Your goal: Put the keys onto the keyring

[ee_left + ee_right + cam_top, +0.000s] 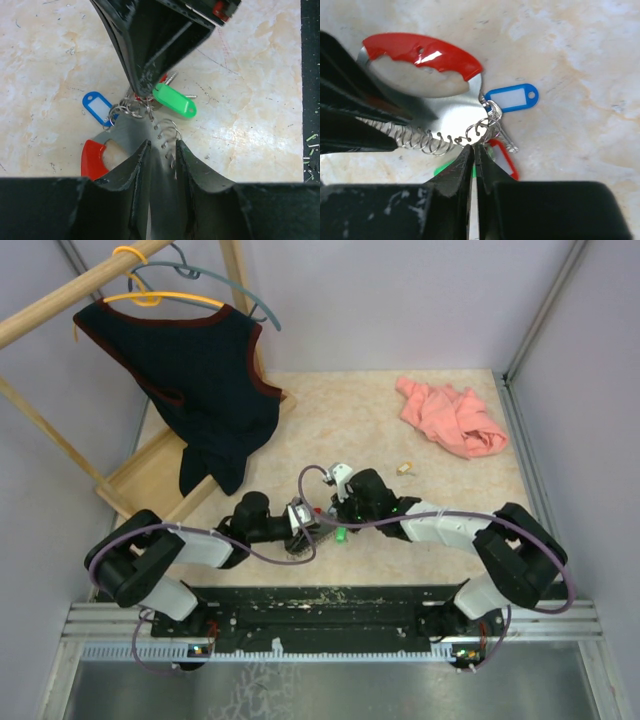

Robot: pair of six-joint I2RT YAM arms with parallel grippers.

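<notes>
The keyring is a silvery plate (445, 112) with a red grip (422, 52) and a row of wire coils (415, 137) along one edge. My left gripper (162, 145) is shut on the plate's coil edge (161, 150); the red grip (92, 157) sticks out to the left. My right gripper (474, 147) is shut at the end coils, pinching a small split ring of the key bunch. A blue tag (512, 98), a red tag (504, 159), a green tag (174, 100) and a key (506, 139) hang there. In the top view both grippers, left (300, 522) and right (335, 512), meet mid-table.
A pink cloth (450, 418) lies at the back right. A dark vest (200, 390) hangs from a wooden rack with a base tray (140, 480) at the back left. A small tan object (405, 469) lies behind the right gripper. Grey walls enclose the table.
</notes>
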